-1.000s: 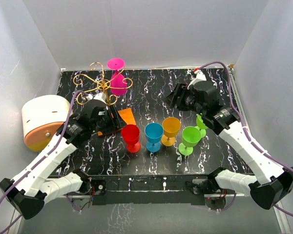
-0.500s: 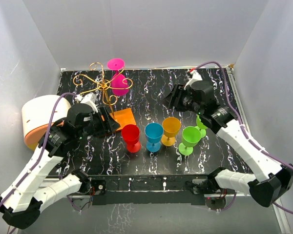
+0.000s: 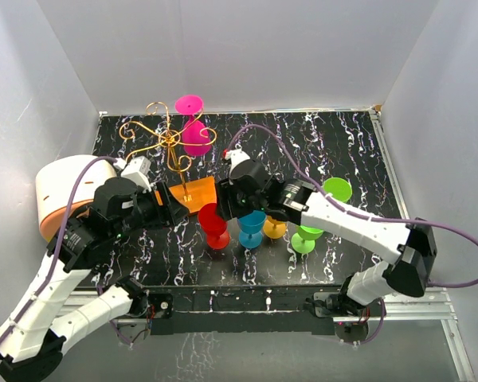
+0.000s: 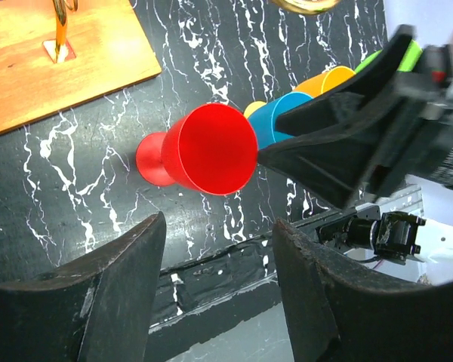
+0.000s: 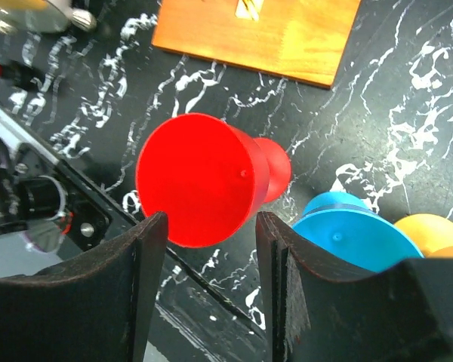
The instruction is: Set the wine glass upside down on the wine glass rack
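Our right fingers (image 5: pixel 145 294) spread above the upright red wine glass (image 5: pixel 200 179) mid-frame, our left fingers (image 4: pixel 109 302) spread and empty nearby, wine glass rack (image 3: pixel 195 192) upper left

Between the black jaws of the right gripper (image 5: pixel 210 220) shows a glossy red plastic goblet (image 5: pixel 200 181). Beyond their tips, the gold wire wine glass rack (image 5: pixel 279 34) has a flat, plain orange base. Just outside one jaw stand a blue plastic goblet (image 5: pixel 355 234) and a yellow-orange plastic goblet (image 5: pixel 430 230). The tabletop (image 5: pixel 408 105) is black, veined white like marble.
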Controlling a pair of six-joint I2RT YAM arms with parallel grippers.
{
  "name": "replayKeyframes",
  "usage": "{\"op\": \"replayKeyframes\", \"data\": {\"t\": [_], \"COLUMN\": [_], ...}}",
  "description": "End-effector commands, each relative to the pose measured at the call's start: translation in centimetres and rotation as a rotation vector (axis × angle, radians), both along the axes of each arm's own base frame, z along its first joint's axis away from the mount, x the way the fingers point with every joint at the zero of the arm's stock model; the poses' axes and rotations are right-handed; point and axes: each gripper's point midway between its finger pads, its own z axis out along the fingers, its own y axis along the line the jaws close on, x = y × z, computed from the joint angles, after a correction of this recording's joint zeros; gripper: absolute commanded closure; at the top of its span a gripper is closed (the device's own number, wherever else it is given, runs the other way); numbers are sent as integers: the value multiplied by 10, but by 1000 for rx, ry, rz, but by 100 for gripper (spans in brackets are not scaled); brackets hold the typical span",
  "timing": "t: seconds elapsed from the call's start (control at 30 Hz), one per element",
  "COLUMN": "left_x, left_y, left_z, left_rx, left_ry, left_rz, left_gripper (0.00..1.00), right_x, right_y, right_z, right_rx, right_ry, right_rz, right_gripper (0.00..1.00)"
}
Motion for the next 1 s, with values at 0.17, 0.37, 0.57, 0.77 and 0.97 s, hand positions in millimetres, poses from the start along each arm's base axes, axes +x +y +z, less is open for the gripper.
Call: {"op": "replayKeyframes", "data": {"t": [0.17, 0.37, 0.57, 0.77, 0.97], "left_x": [-5, -4, -4, -5, -4], "left_y": [2, 6, 11, 10, 4], "left_z": [36, 48, 56, 68, 83], "left_rx": [-35, -42, -55, -81, -122], "left_ry": [-153, -207, -244, -291, -329], "left_rz": [-63, -54, -37, -41, -65], "left_gripper": [38, 37, 34, 31, 29], "right_x": [11, 22, 29, 35, 35], "right_y": [10, 26, 29, 20, 12], "right_z": [-17, -21, -29, -27, 10], "right_rx": [-143, -168, -183, -185, -40], "right_ry": [-42, -67, -79, -125, -239], "right_rz": [23, 41, 19, -21, -52], "right_gripper": [55, 63, 81, 100, 100]}}
